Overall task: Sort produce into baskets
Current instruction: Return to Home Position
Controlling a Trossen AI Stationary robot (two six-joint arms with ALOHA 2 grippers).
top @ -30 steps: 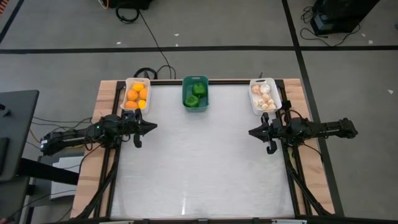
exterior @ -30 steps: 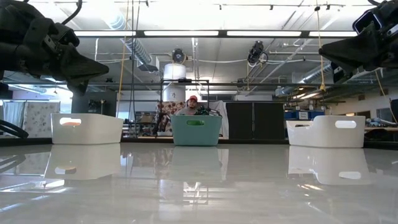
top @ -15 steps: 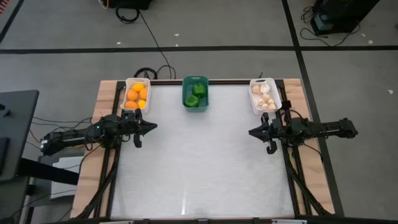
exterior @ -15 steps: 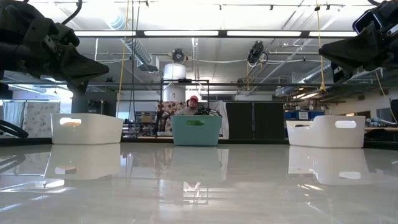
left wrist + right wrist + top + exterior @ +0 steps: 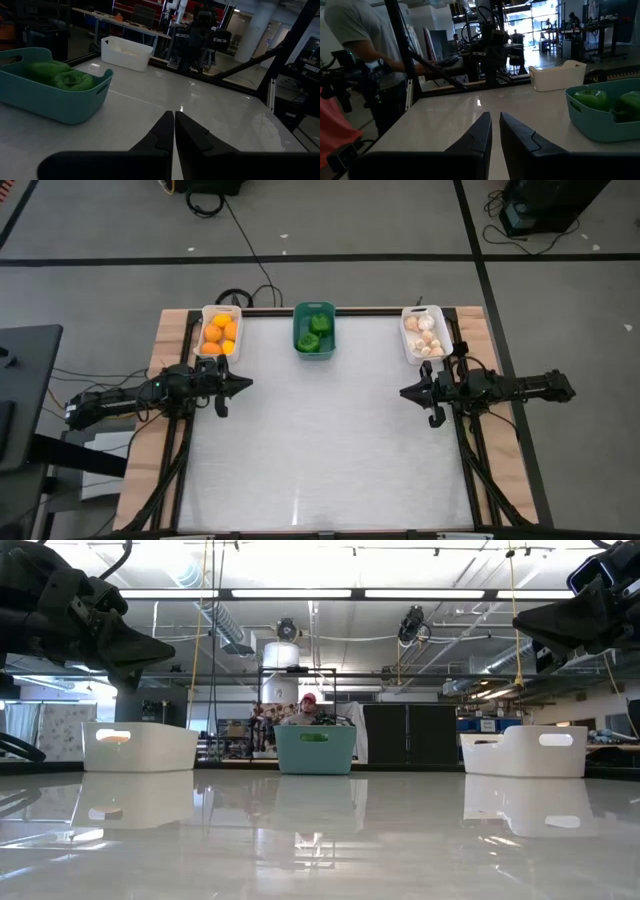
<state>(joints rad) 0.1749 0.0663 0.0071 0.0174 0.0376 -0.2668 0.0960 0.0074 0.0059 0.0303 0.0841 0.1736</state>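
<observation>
Oranges (image 5: pixel 219 333) lay in the left white bin (image 5: pixel 221 309), green peppers (image 5: pixel 314 332) in the teal bin (image 5: pixel 314 305) at the middle of the far edge, and garlic bulbs (image 5: pixel 424 336) in the right white bin (image 5: pixel 422 310). Nearer, the left gripper (image 5: pixel 243 383) hung above the table's (image 5: pixel 320 450) left edge, arm level, pointing right. The right gripper (image 5: pixel 405 392) mirrored it at the right edge, pointing left. Both had their fingers drawn together, holding nothing.
</observation>
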